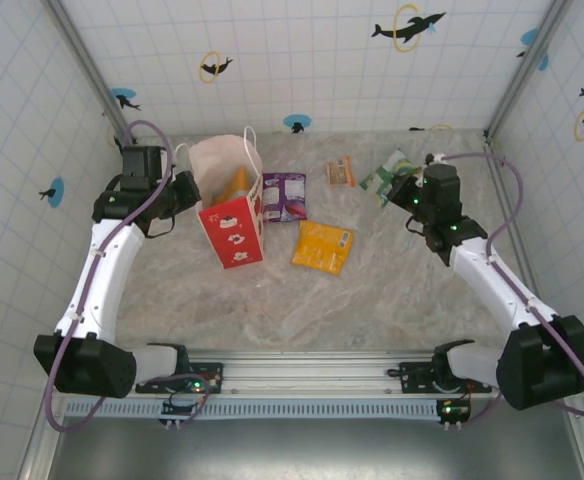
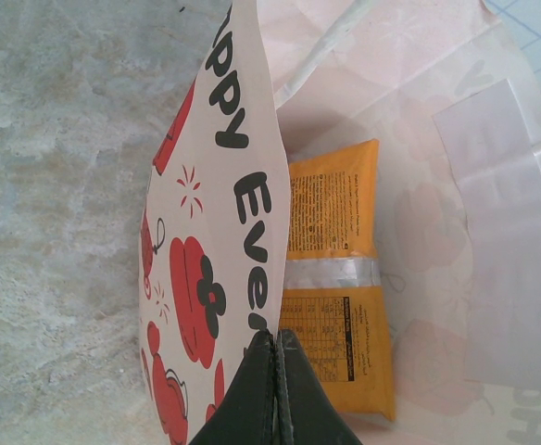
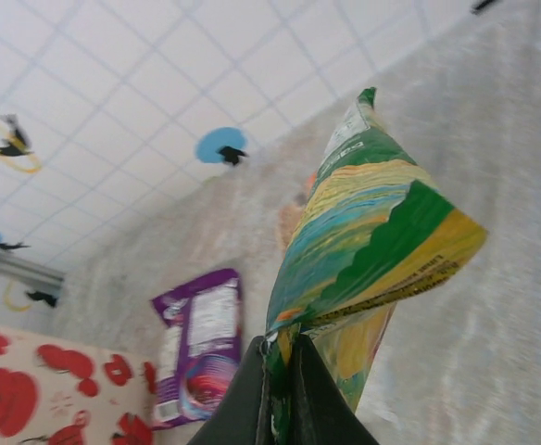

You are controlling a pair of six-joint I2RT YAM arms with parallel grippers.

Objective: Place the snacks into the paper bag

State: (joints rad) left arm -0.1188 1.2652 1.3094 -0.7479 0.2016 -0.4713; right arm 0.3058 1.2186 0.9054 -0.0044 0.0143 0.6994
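— So, where did the left gripper (image 1: 190,190) stand?

— At the rim of the tall paper bag (image 1: 234,232), white above and red with white cartoon figures below. The bag stood on the left of the grey marbled table (image 1: 372,300) with its mouth open. In the left wrist view the two black fingers (image 2: 247,399) were pressed together, with the edge of the bag's printed wall pinched between them.

— And inside the bag?

— One flat orange foil packet (image 2: 331,278) lay against the white inner wall, with a silver band across its middle. From above, its orange corner showed in the bag's mouth.

— What about the right gripper (image 1: 402,188)?

— It sat on the right, toward the back of the table, jaws clamped on a green foil packet (image 3: 372,232) streaked with yellow and blue. The packet stuck out from the fingers, bent and tilted. Whether its far end touched the table I could not tell.

— And the rest of the snacks?

— A purple foil packet (image 1: 284,195) lay flat just beside the bag, on its right. A second orange foil packet (image 1: 323,246) lay nearer the arms, a little right of the bag and apart from it. A small thin orange bar (image 1: 341,172) lay toward the back, between the purple packet and the green one, touching neither. All three were outside the bag.
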